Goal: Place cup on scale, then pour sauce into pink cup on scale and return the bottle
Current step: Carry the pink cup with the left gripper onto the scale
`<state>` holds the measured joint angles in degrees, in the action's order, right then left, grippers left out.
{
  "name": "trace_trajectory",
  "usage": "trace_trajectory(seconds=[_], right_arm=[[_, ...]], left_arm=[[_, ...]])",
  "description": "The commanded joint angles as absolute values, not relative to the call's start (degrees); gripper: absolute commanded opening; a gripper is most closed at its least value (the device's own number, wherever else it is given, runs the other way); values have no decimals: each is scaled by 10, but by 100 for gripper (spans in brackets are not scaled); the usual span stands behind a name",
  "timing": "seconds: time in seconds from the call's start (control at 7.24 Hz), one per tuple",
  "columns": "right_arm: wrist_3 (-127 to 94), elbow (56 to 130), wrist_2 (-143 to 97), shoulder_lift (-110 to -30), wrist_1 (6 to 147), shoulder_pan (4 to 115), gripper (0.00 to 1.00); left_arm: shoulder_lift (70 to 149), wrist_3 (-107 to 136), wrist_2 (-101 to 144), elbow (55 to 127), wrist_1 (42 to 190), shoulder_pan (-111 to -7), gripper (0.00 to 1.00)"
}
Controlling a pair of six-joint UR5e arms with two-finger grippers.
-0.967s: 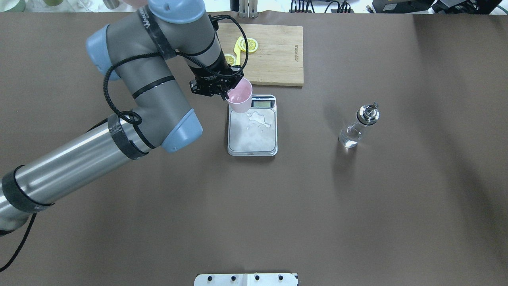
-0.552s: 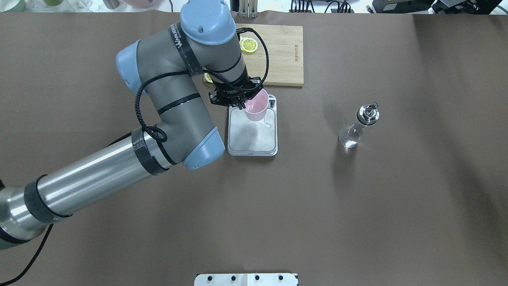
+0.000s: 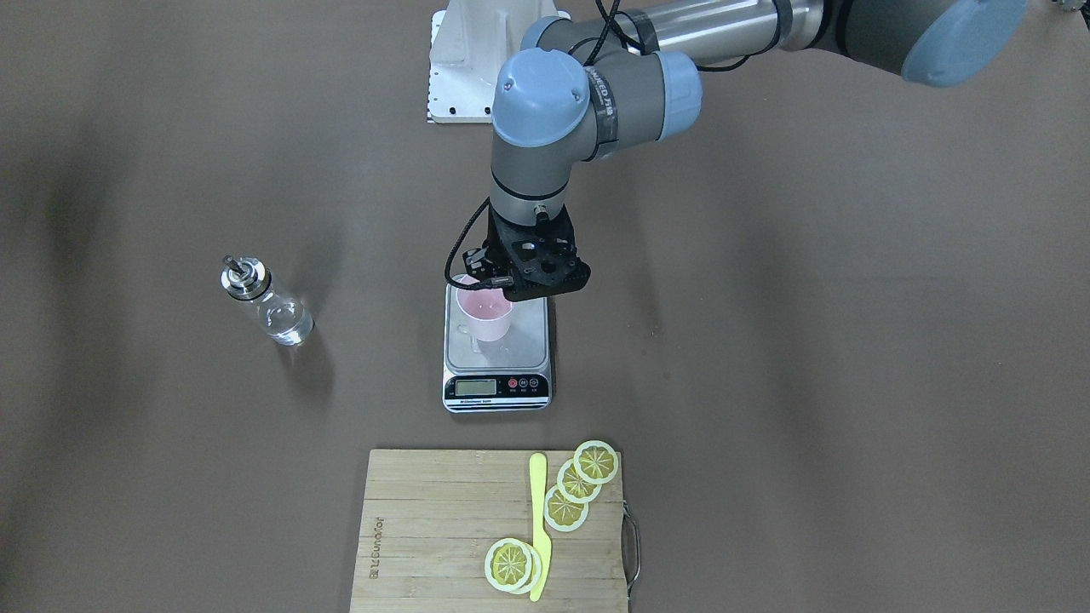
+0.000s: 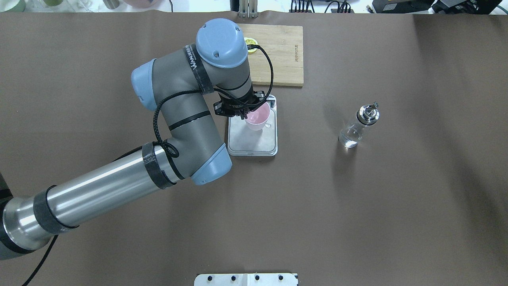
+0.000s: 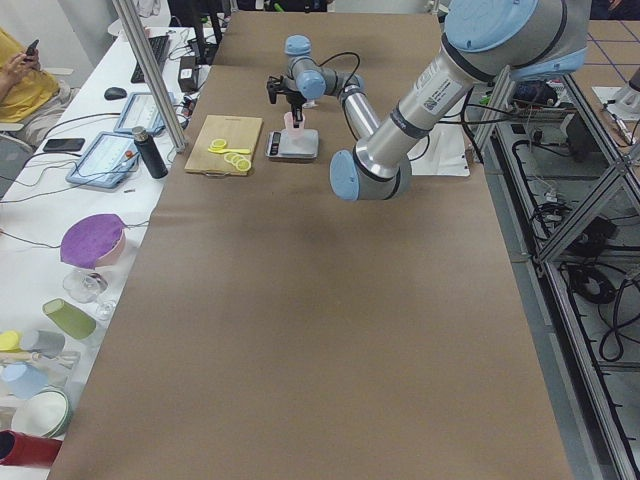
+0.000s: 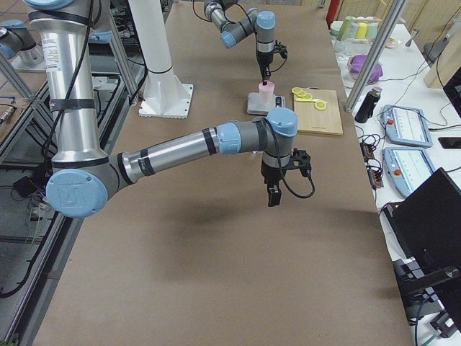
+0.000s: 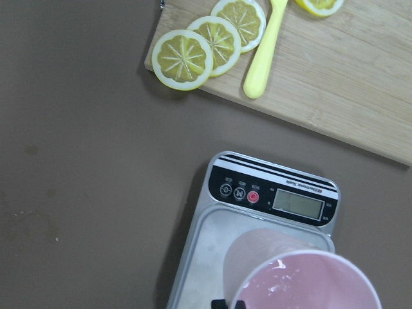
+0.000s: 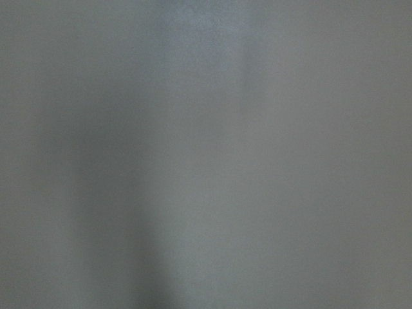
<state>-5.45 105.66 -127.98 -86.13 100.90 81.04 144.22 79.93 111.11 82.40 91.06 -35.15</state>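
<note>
My left gripper (image 4: pixel 243 114) is shut on the rim of the pale pink cup (image 4: pixel 257 118), which stays upright at the scale (image 4: pixel 254 141). From the front view the gripper (image 3: pixel 501 286) holds the cup (image 3: pixel 484 318) on or just above the steel platform; I cannot tell whether it touches. The left wrist view shows the cup (image 7: pixel 302 283) with droplets inside, above the scale (image 7: pixel 270 198). Clear liquid drops lie on the platform (image 4: pixel 269 126). The glass bottle (image 4: pixel 357 128) stands alone to the right. My right gripper (image 6: pixel 272 193) hangs above bare table; I cannot tell its state.
A wooden cutting board (image 4: pixel 278 55) lies just beyond the scale, with lemon slices (image 3: pixel 579 481) and a yellow knife (image 3: pixel 538 528) on it. The white robot base plate (image 4: pixel 246 279) is at the near edge. The right wrist view shows only blurred table.
My left arm has carried the cup right and toward the robot, from the scale's far left corner by the display to over the platform. The bottle has not moved.
</note>
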Motion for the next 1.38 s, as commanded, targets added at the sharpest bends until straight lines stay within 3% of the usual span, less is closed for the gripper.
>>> trace_trajectory(seconds=[0.0,0.28,0.41,0.55,1.24], right_arm=[[-54,1055,-1279,-862,1009,810,100],[-54,1054,-1280,-862,1009,810,100],[-54,1054,-1281,-860,1009,810,100],[-54,1056,-1283,-858,1009,810,100],[-50,1073,-1297,-841,976,784,100]], left_arm=[[1441,798,1103,824,911,-341,0],[1437,796,1098,824,917,-337,3],[1436,774,1099,831,917,-337,86],[1431,754,1099,841,915,-339,98],[1377,737,1110,941,887,-376,98]])
